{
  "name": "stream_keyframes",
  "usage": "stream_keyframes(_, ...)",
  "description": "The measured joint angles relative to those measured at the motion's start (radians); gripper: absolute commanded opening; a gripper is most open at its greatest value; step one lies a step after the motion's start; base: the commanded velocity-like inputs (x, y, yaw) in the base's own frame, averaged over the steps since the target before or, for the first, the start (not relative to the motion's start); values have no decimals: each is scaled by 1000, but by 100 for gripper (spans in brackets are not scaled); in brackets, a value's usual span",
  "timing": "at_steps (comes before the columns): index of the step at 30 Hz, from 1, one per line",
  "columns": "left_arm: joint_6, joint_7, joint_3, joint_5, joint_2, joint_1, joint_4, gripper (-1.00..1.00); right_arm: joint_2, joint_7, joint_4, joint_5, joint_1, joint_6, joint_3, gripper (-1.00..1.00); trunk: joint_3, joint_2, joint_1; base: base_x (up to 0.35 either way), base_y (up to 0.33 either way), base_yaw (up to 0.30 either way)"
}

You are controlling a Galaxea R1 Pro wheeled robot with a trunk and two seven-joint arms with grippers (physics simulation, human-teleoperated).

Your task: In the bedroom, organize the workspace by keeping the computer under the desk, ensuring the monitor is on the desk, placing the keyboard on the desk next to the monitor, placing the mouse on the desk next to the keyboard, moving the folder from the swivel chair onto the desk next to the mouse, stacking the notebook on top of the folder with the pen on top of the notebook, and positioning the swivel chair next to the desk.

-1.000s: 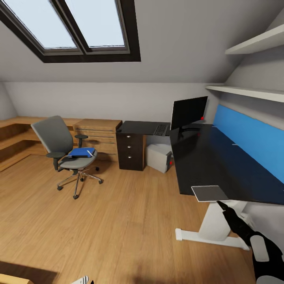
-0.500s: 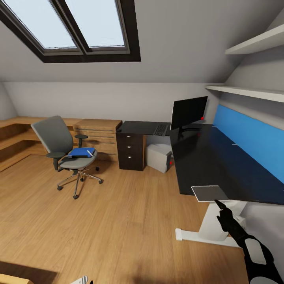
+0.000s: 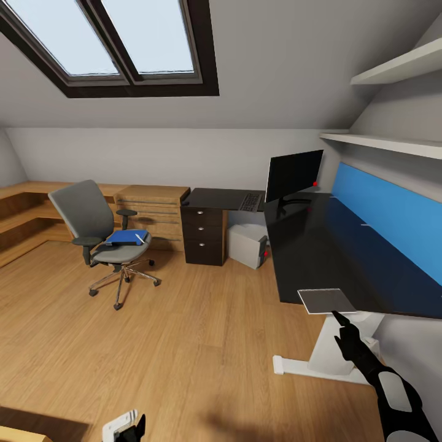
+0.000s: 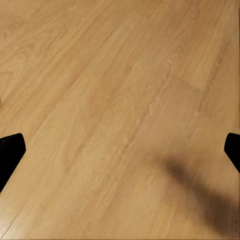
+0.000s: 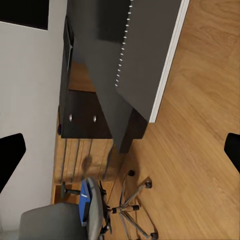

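Bedroom with sloped ceiling and skylights, light wood floor.

Swivel chair stood out on the floor, well apart from the desk, near the wooden drawer chest. Blue folder lay on its seat, with a thin white pen resting on top of the folder.

Monitor stood upright on the desk at the inner corner of the L. Keyboard lay on the desk just beside the monitor, on the drawer side. Computer sat on the floor under the desk, next to the dark drawers. Notebook lay flat at the near edge of the desk, overhanging it slightly. Blue wall panel ran behind the desk. Mouse too small to pick out.

Right gripper hung just below the notebook, tip pointing up at it, not visibly touching; in the right wrist view its jaws stood wide with nothing between them. Left gripper sat low over the floor; in the left wrist view its jaws stood wide apart, bare floorboards between.
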Motion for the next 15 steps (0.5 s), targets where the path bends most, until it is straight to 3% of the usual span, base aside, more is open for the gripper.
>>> stream_keyframes(6,56,29,-3,-2,1,0,-72,100,0,0,2,0,0,0,0,100,0,0,0,0,0,0)
stream_keyframes(10,198,59,-1,1,0,0,-164,100,1,0,3,0,0,-1,0,100,0,0,0,0,0,0)
stream_keyframes(15,293,100,0,7,-6,0,-232,100,1,-2,3,0,0,-1,0,100,0,0,0,0,0,0)
